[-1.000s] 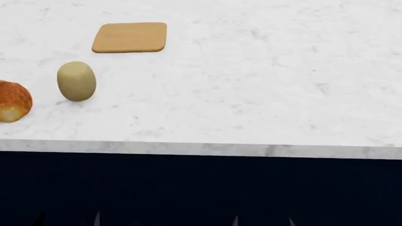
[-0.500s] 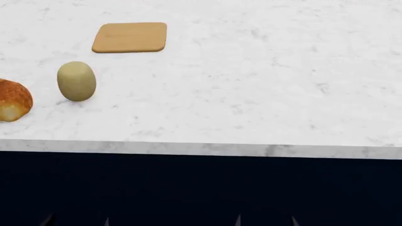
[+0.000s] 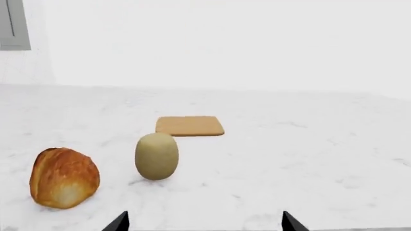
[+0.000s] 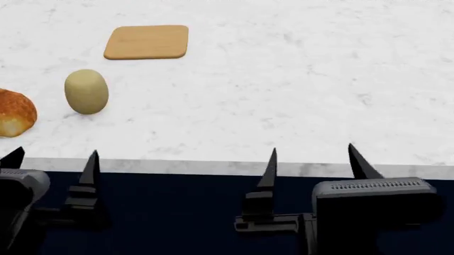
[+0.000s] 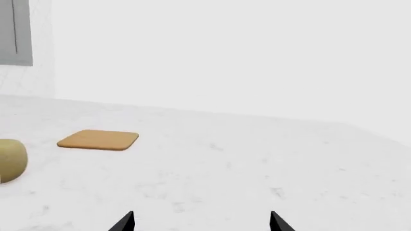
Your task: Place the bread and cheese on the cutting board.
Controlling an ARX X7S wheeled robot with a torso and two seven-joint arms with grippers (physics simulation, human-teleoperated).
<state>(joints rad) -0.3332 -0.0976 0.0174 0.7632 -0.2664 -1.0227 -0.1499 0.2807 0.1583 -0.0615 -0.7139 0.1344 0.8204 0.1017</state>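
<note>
Nearest, both grippers hang spread and empty before the surface (image 4: 298, 106) edge, the left gripper (image 4: 53, 156) closer than the right gripper (image 4: 312, 154) to the bread (image 4: 14, 112), cut off at the frame edge, the upright cheese (image 4: 86, 91) beyond it, the cutting board (image 4: 148, 42) farthest.

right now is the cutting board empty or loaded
Empty: the cutting board lies bare, with the cheese and bread on the counter.
</note>
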